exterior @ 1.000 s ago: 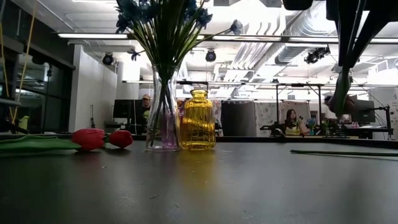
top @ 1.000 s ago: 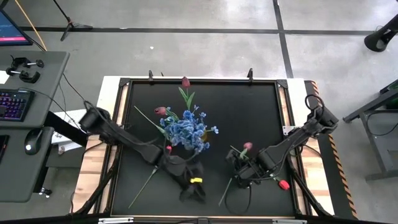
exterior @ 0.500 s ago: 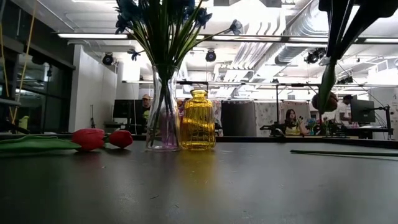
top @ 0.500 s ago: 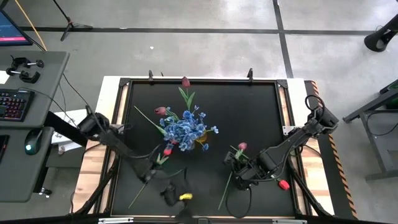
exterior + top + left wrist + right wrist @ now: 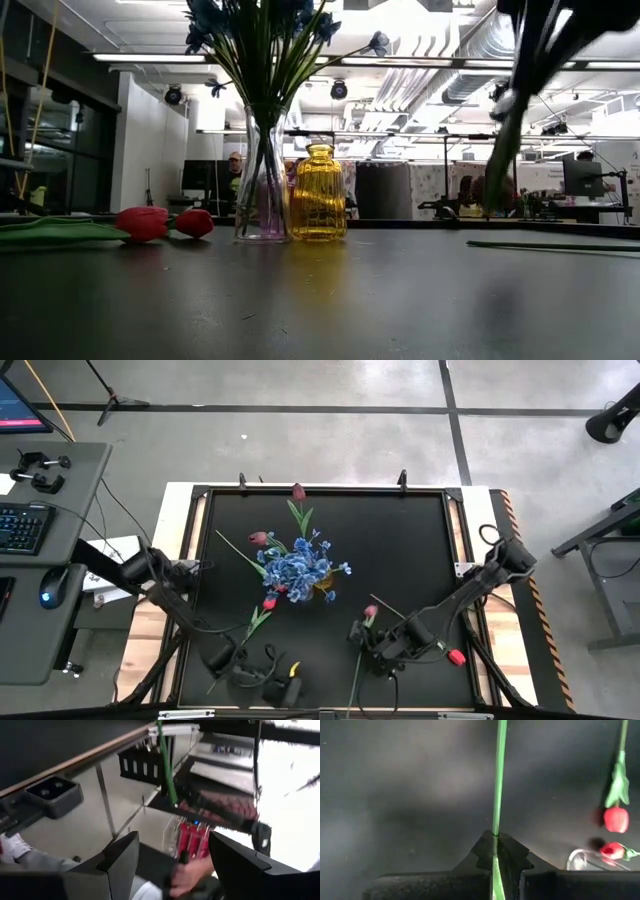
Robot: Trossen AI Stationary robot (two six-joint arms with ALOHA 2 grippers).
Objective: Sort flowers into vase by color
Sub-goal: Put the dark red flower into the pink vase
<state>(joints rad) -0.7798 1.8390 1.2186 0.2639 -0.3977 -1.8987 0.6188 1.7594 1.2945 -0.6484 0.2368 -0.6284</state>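
A black tabletop [image 5: 400,550] is seen framed by a wooden rim, grey concrete floor [image 5: 330,450] around it. Blue flowers [image 5: 300,568] are held in a clear vase [image 5: 262,190] mid-table, beside a yellow vase [image 5: 319,192]. The far right half is left bare. A maroon tulip [image 5: 369,613] is gripped by its stem in the clenched right hand [image 5: 368,652] near the front edge. The left hand [image 5: 268,676] is held open at the front edge.
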